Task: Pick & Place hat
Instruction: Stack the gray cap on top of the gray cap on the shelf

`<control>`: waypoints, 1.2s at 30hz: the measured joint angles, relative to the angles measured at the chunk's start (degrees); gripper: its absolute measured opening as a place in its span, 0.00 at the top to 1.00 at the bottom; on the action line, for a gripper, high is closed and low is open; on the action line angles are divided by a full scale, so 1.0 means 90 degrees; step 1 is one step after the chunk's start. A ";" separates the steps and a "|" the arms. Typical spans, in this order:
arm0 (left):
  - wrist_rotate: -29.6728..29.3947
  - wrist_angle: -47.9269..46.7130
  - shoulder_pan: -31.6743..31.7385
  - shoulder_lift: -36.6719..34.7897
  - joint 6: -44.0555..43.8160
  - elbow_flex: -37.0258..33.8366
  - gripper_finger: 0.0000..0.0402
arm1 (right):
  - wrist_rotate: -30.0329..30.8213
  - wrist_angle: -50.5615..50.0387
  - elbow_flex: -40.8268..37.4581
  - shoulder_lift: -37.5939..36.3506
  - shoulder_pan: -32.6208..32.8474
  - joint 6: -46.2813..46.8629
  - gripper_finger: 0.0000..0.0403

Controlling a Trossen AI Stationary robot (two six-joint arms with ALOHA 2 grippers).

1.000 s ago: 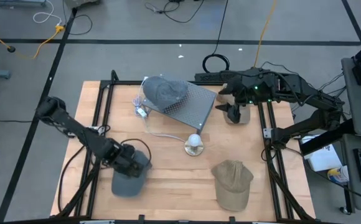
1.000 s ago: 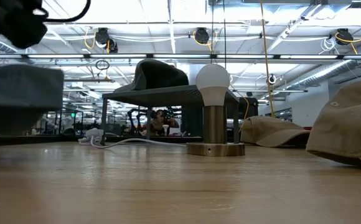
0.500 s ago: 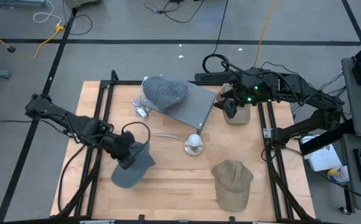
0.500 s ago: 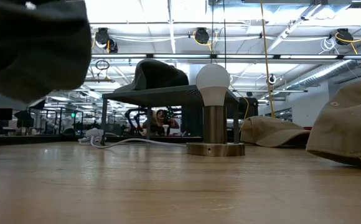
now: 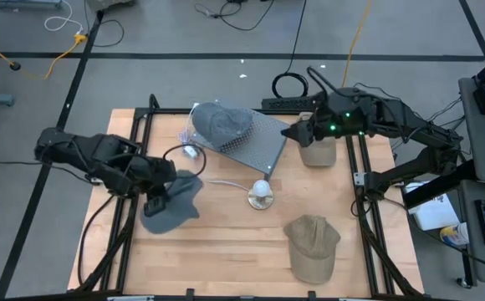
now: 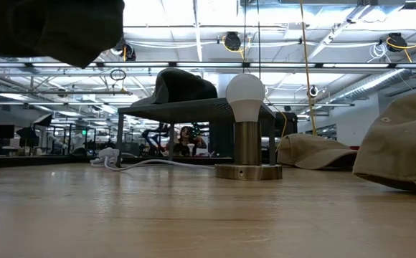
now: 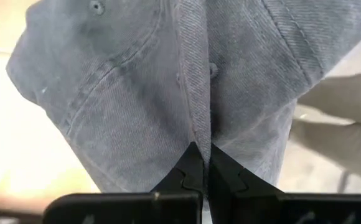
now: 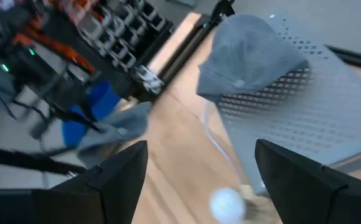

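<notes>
My left gripper [image 5: 156, 201] is shut on a grey denim cap [image 5: 174, 209] over the table's left half. The low view shows that cap [image 6: 50, 29] high above the wood. In the left wrist view the cap's crown [image 7: 168, 81] fills the picture ahead of the gripper [image 7: 205, 167]. My right gripper [image 5: 298, 132] hovers open near the far right, beside a tan cap [image 5: 319, 152]. Its wrist view looks down on a second grey cap [image 8: 249, 56] that rests on a perforated metal rack [image 8: 305, 118]. My left gripper pinches a raised fold of the grey cap's crown along a seam [image 7: 200, 134] between its two shut fingertips [image 7: 190, 163]. The cap is lifted clear of the table and hangs past the fingers toward the table's near right.
A small lamp with a round white bulb [image 5: 261, 194] stands mid-table, its cord running toward the rack [image 5: 255, 144]. Another tan cap [image 5: 312, 247] lies near the right front edge. Black frame rails [image 5: 134, 150] run along both sides of the wooden table.
My left gripper has risen with the grey cap and moved toward the table's far side. The cap has gone from just above the wood to hanging high above it. My right gripper has barely shifted from over the far tan cap.
</notes>
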 joint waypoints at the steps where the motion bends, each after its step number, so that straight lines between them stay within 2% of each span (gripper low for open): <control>1: -0.0075 -0.0266 0.0051 0.0084 0.0204 0.0192 1.00 | -0.0001 0.0070 0.0000 0.0000 0.0000 0.0173 0.27; 6: -0.0451 -0.1125 0.0377 0.0593 0.1219 0.1170 1.00 | 0.0000 0.0282 0.0000 0.0000 0.0000 0.1158 0.27; 11: -0.0880 -0.1440 0.0668 0.1155 0.2089 0.2035 1.00 | -0.0005 0.0276 0.0000 0.0000 0.0000 0.1914 0.27; 19: -0.1675 -0.1433 0.1103 0.1882 0.3248 0.3251 1.00 | -0.0815 0.0276 0.0000 -0.0005 -0.0047 0.2984 0.27; 24: -0.2194 -0.1433 0.1386 0.2324 0.4085 0.4030 1.00 | -0.0987 0.0364 0.0000 -0.0005 -0.0051 0.3188 0.27; 28: -0.2892 -0.1434 0.1524 0.2690 0.4653 0.4488 1.00 | -0.0974 0.0540 0.0000 -0.0005 -0.0066 0.3178 0.27; 32: -0.3731 -0.1393 0.1553 0.3010 0.5148 0.4677 1.00 | -0.0976 0.0680 0.0000 -0.0005 -0.0177 0.3173 0.27; 36: -0.3963 -0.1009 0.1598 0.3302 0.5389 0.4813 1.00 | -0.0976 0.0704 0.0000 -0.0005 -0.0382 0.3159 0.27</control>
